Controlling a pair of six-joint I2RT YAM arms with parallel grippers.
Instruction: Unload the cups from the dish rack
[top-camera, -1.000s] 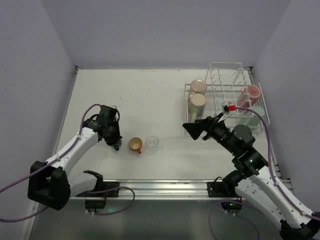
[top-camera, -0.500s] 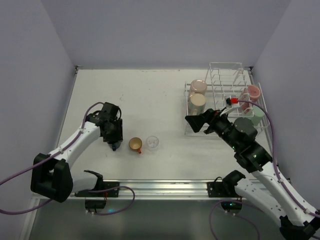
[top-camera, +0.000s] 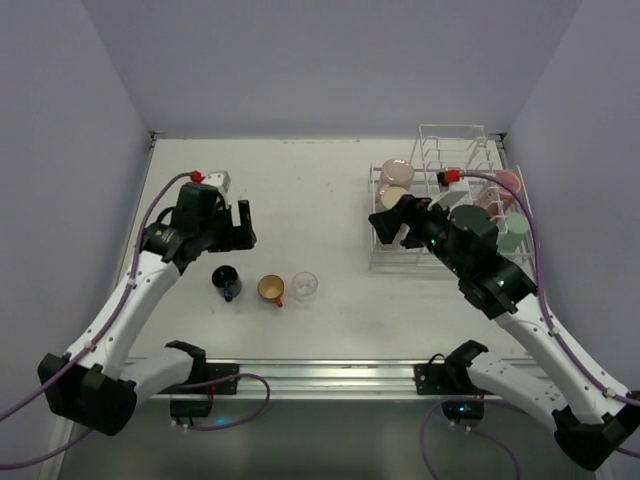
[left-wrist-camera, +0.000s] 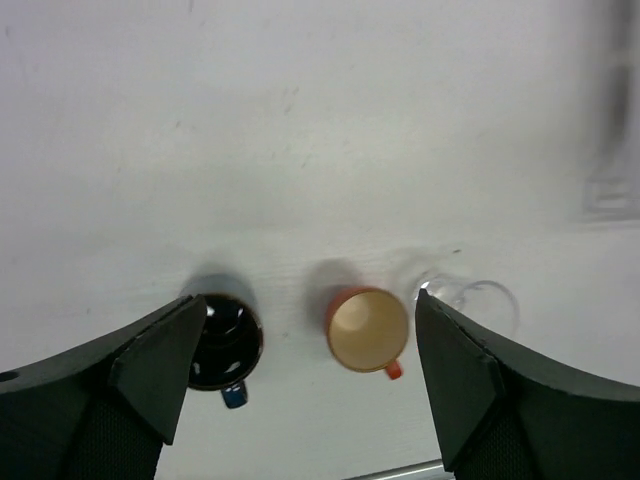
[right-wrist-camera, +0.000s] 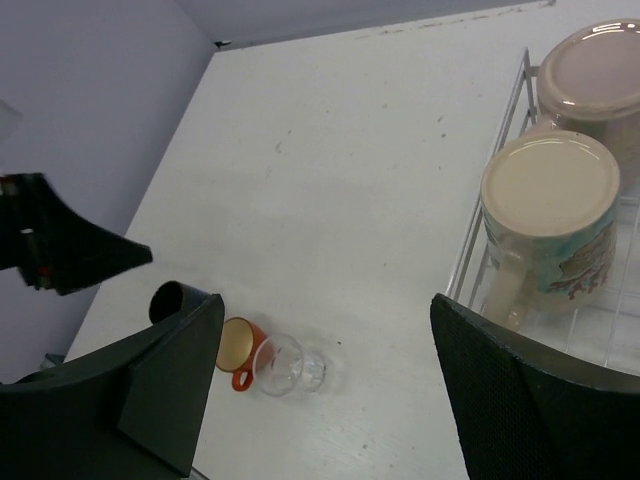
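Observation:
Three cups stand upright in a row on the table: a dark blue mug (top-camera: 226, 281) (left-wrist-camera: 225, 340), an orange cup (top-camera: 270, 289) (left-wrist-camera: 368, 330) and a clear glass (top-camera: 305, 285) (left-wrist-camera: 480, 300). My left gripper (top-camera: 236, 224) (left-wrist-camera: 303, 312) hangs open above them, holding nothing. The white wire dish rack (top-camera: 450, 140) (right-wrist-camera: 480, 230) holds two upturned beige mugs (top-camera: 397, 172) (right-wrist-camera: 550, 215), a pink cup (top-camera: 507, 182) and a green tumbler (top-camera: 515, 228). My right gripper (top-camera: 392, 222) (right-wrist-camera: 320, 310) is open just left of the rack, beside the nearer beige mug, with nothing between its fingers.
Tall upright dividers (top-camera: 455, 160) fill the rack's back part. The second beige mug (right-wrist-camera: 595, 80) sits behind the first. A metal rail (top-camera: 320, 372) runs along the table's near edge. Grey walls close in on both sides.
My left gripper opened, let go of the dark blue mug and lifted back away from it. My right gripper moved toward the rack's beige mugs.

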